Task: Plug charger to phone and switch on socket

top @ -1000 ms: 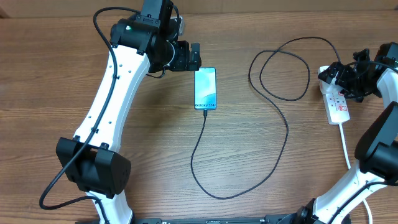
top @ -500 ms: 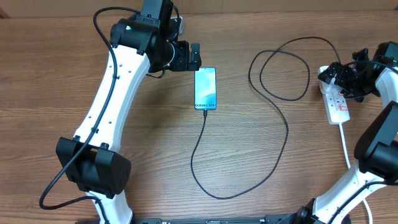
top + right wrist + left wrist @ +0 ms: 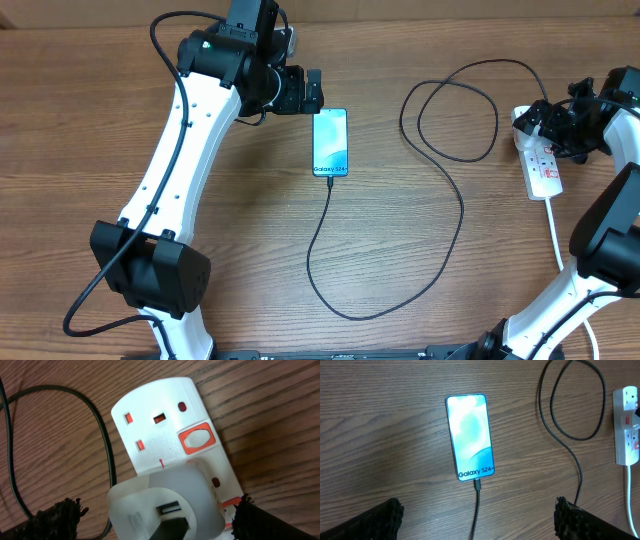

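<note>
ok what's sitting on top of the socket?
A white adapter is plugged into the socket, with the charger's black connector in it. The outlet beside it is free. The adapter hides its own outlet and most of that switch.

On the worktop (image 3: 80, 150), the phone (image 3: 330, 141) lies mid-width toward the far edge, the socket (image 3: 541, 160) by the right edge, and the charger (image 3: 329, 192) loops between them.

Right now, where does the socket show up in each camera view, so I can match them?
Overhead: the socket lies at the far right edge, in the upper half.
Left wrist: it sits at the right edge, upper part, partly cut off.
Right wrist: it fills the centre, with a white adapter seated on it.
Shared landmark: the black charger cable looping beside it.
</note>
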Available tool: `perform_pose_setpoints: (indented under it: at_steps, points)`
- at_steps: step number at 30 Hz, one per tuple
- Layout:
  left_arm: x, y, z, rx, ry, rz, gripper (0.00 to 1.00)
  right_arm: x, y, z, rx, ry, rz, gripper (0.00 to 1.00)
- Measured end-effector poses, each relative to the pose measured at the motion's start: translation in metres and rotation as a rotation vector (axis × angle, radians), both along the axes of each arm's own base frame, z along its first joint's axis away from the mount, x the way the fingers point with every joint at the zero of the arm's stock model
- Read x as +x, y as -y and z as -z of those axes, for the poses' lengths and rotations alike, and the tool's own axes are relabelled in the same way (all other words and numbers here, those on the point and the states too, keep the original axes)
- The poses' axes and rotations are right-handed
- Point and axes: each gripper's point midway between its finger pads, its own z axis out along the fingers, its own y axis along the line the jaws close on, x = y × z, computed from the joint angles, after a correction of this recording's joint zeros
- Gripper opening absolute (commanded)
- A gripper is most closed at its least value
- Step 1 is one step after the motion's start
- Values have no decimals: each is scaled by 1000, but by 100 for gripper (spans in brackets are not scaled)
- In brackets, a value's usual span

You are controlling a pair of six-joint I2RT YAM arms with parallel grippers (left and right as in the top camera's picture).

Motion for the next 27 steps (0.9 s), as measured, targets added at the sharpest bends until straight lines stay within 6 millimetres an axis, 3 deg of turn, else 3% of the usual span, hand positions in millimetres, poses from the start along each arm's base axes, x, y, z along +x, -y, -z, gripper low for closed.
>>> perform_pose_setpoints:
  at_steps: [5, 27]
  points:
    - [0, 0, 0, 0, 0, 0, 100, 2, -2, 8, 18, -3, -6, 100]
    - [0, 0, 0, 0, 0, 0, 100, -3, -6, 7, 46, -20, -12, 100]
